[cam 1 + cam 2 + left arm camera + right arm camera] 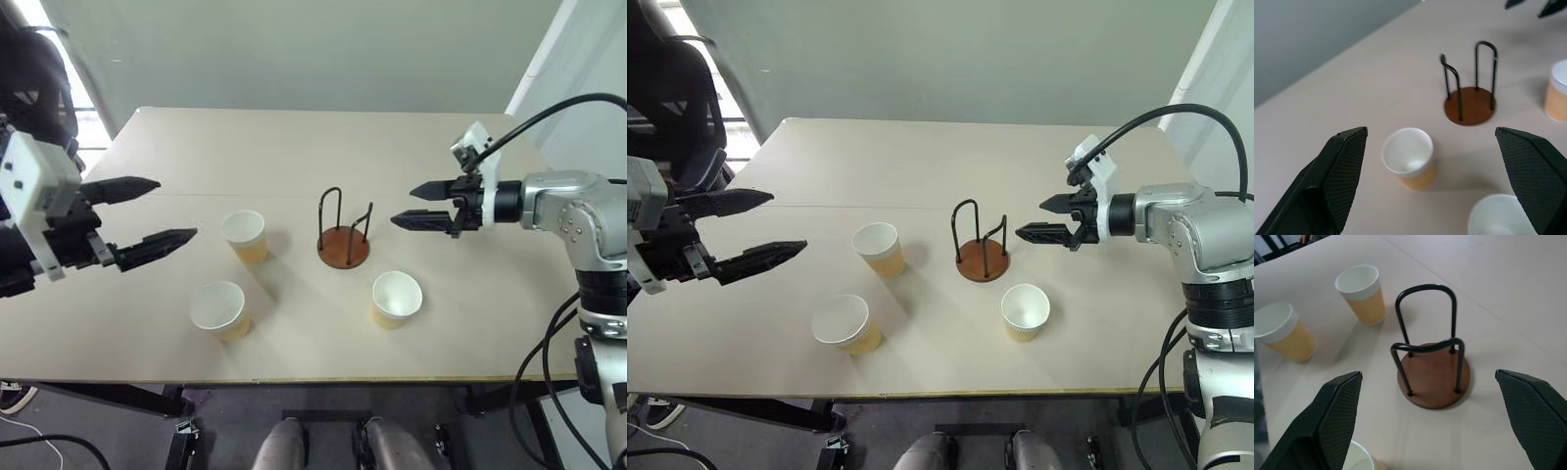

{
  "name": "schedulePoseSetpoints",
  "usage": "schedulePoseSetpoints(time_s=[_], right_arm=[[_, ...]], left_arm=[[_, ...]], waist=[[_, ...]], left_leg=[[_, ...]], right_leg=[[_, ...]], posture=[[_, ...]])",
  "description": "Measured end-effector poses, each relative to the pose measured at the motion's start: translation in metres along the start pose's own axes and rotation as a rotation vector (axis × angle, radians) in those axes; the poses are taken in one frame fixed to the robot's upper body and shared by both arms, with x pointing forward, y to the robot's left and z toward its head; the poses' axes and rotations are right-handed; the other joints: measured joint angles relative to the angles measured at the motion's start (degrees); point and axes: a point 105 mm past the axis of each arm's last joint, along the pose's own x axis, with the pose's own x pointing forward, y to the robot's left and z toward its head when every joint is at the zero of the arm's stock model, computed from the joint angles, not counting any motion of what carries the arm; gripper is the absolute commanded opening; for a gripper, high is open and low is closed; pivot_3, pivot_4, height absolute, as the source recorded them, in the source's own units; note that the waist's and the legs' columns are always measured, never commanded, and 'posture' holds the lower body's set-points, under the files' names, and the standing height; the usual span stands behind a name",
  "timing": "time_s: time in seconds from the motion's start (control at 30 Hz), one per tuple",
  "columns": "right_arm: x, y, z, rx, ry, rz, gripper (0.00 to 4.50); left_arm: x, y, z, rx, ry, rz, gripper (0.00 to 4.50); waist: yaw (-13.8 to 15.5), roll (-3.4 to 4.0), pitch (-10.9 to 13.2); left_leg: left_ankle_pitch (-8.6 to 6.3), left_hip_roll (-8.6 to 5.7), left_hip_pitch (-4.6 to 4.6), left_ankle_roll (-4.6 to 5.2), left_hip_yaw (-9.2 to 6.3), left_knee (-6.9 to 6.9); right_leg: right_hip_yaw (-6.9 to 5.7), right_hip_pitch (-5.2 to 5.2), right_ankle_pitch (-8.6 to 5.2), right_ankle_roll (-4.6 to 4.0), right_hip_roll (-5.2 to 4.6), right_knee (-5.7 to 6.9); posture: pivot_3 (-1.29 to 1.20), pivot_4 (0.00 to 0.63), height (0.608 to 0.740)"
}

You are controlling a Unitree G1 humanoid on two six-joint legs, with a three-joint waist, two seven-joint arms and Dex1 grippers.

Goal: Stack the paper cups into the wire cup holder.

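Cups mid-table, apart from holder.

beige table, grey wall

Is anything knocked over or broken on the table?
No, nothing stands out. All three cups stand upright and apart on the table, none spilled or crushed. The holder sits flat between them, empty, with its wire loops upright.
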Motion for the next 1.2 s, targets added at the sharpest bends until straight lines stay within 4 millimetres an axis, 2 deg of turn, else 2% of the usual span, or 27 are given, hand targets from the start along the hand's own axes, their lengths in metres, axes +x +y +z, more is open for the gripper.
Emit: schedulePoseSetpoints(time_s=[0.4,0.53,0.67,0.87,1.2], right_arm=[[-0.001,0.025,-0.009,-0.040,0.043,0.125,4.50],[0.021,0.034,-0.017,0.001,0.056,0.143,4.50],[0.038,0.027,-0.025,0.030,0.076,0.069,4.50],[0.049,0.014,-0.031,0.085,0.082,-0.001,4.50],[0.071,0.029,-0.033,0.117,0.088,0.062,4.50]], left_arm=[[0.001,0.006,-0.002,0.019,0.014,0.038,4.47],[0.004,0.005,-0.013,0.020,0.064,0.041,4.47],[0.005,-0.006,-0.018,-0.006,0.085,-0.016,4.47],[-0.006,-0.011,-0.020,-0.032,0.120,-0.027,4.47],[-0.012,-0.019,-0.019,-0.030,0.140,-0.023,4.47]], waist=[[0.0,-0.02,0.0],[-0.3,-0.03,0.0],[-0.3,-0.03,0.0],[-0.2,-0.04,0.0],[-0.1,-0.04,0.0]], left_leg=[[-0.01,0.00,0.01,0.02,0.00,0.10],[0.01,0.01,0.02,0.03,0.00,0.15],[0.01,0.02,0.01,0.04,0.00,0.19],[-0.03,0.03,-0.06,0.02,-0.01,0.17],[-0.12,0.04,-0.08,-0.03,-0.01,0.18]], right_leg=[[0.01,0.04,-0.02,-0.02,0.01,-0.01],[0.05,0.02,-0.03,-0.03,0.04,0.01],[0.05,0.02,-0.01,-0.01,0.06,0.00],[0.04,-0.04,0.00,-0.02,0.06,0.01],[0.02,-0.09,-0.01,-0.06,0.06,0.02]], posture=[[0.00,0.150,0.740],[0.00,0.150,0.740],[0.00,0.150,0.740],[0.00,0.150,0.740],[0.00,0.150,0.740]])
